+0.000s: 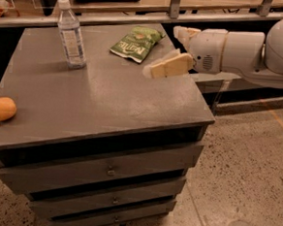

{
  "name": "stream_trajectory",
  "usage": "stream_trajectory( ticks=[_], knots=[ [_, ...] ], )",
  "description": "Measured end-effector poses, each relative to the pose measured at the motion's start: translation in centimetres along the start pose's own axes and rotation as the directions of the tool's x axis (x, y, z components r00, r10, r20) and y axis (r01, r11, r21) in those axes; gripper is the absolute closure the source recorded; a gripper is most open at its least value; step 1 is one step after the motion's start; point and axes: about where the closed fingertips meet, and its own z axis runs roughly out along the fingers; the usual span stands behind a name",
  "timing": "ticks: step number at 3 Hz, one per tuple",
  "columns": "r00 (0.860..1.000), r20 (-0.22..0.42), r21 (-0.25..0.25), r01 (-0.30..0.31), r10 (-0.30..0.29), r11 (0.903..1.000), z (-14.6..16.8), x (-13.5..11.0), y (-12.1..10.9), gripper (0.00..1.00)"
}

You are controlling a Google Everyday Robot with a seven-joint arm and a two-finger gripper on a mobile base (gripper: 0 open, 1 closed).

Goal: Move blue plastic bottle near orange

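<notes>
The blue plastic bottle [71, 36], clear with a white cap and a pale label, stands upright at the back left of the grey cabinet top [103, 102]. The orange [2, 108] lies at the front left edge of the top, well apart from the bottle. My gripper [162, 50] hovers over the right part of the top, just right of the green snack bag, far from the bottle. Its two cream fingers [166, 66] are spread apart and hold nothing.
A flat green snack bag [136, 42] lies at the back right of the top, between gripper and bottle. The cabinet has several drawers [108, 168] at its front. A wooden counter with metal posts [174, 3] runs behind. Speckled floor [253, 181] lies to the right.
</notes>
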Motion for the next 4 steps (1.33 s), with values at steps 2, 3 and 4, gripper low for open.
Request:
stream_trajectory(
  ticks=[2,3,4],
  knots=[
    [0.997,-0.074,-0.006,0.020,-0.020,0.9998,4.5,-1.0,1.3,0.00],
    [0.998,-0.058,0.023,0.009,-0.008,0.9997,5.0,-1.1,1.9,0.00],
    [1.000,-0.008,0.057,0.002,-0.001,0.9984,8.0,-0.8,1.4,0.00]
  ],
)
